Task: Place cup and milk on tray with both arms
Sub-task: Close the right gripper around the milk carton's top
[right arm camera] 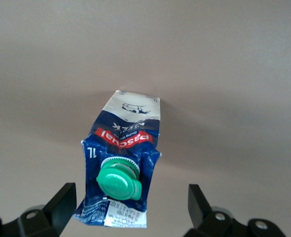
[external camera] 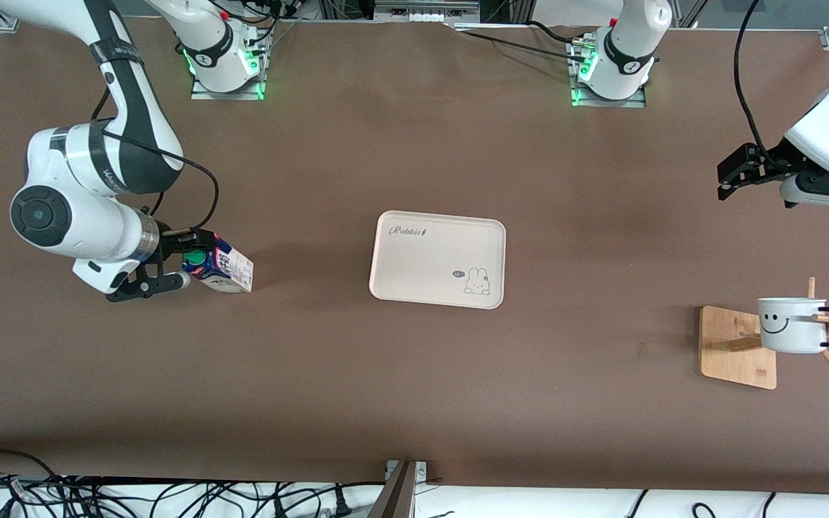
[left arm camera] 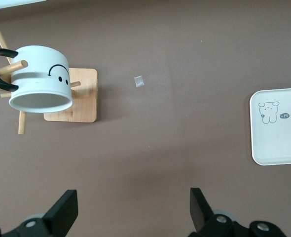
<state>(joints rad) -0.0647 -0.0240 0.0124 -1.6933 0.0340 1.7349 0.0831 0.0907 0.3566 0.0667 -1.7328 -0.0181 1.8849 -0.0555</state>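
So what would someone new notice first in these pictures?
Probably the smiley cup hanging on a wooden stand at the left arm's end, with the left gripper open above the table. The cream tray sits mid-table, and the right gripper straddles the milk, jaws open.

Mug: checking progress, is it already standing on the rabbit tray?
No, the white smiley mug hangs on the wooden stand at the left arm's end, apart from the rabbit tray.
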